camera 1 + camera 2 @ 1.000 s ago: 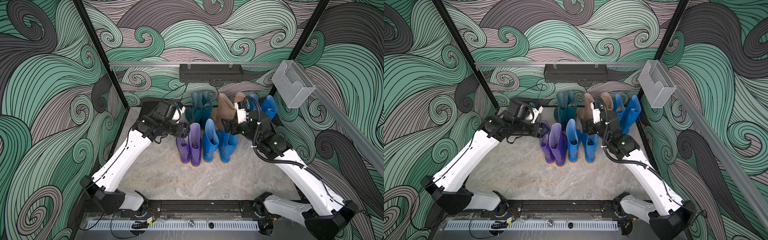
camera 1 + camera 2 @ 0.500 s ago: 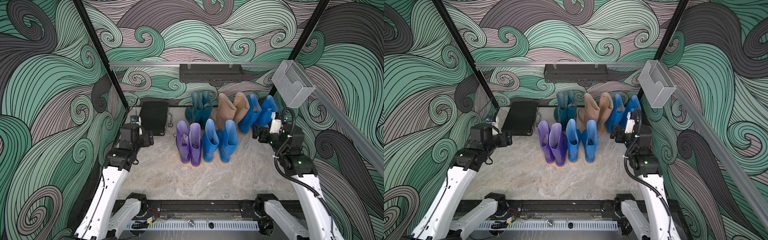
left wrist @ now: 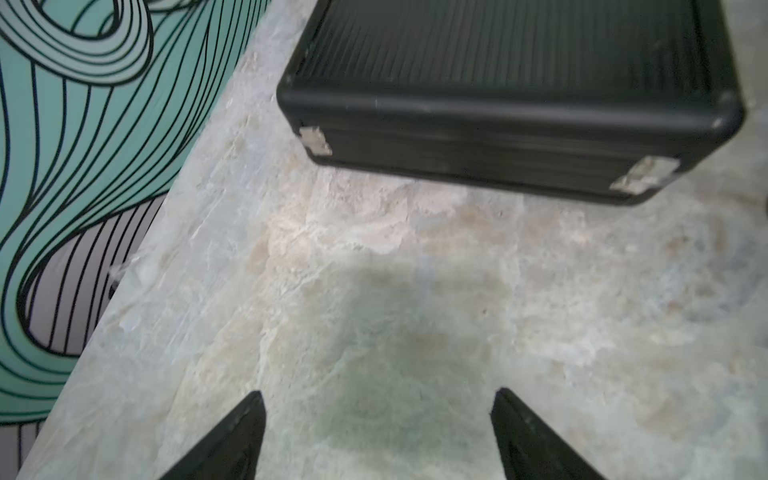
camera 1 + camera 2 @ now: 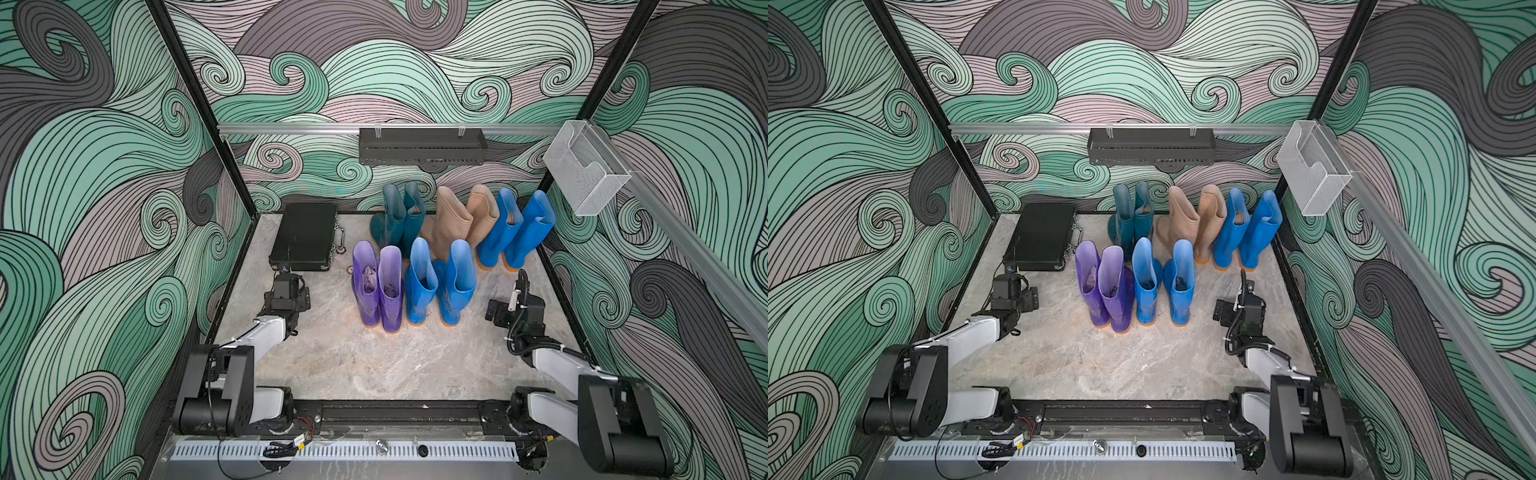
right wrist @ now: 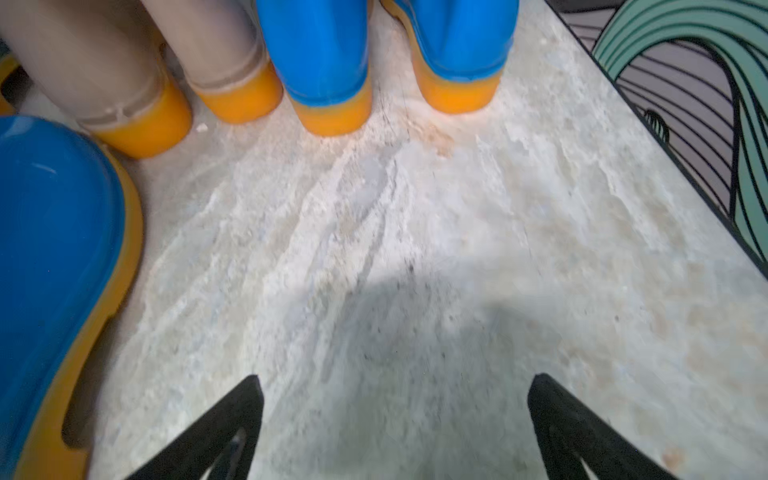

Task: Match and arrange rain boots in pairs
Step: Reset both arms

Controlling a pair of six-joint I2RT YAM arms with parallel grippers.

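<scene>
Standing upright in five matched pairs, the rain boots (image 4: 420,286) sit between and ahead of both grippers: purple pair (image 4: 379,286) and blue pair (image 4: 457,282) nearer, teal pair (image 4: 399,212), beige pair (image 4: 453,220) and rear blue pair (image 4: 515,228) beyond. The right gripper (image 5: 395,382) is spread wide and empty, with the rear blue heels just ahead of it. The left gripper (image 3: 378,399) is slightly less wide and empty, facing the black case (image 3: 498,83). Pairing looks finished (no stray boot shows), so the next move probably calls only for parking the arms. A second ago both arms reached in among the boots; now they are drawn back.
</scene>
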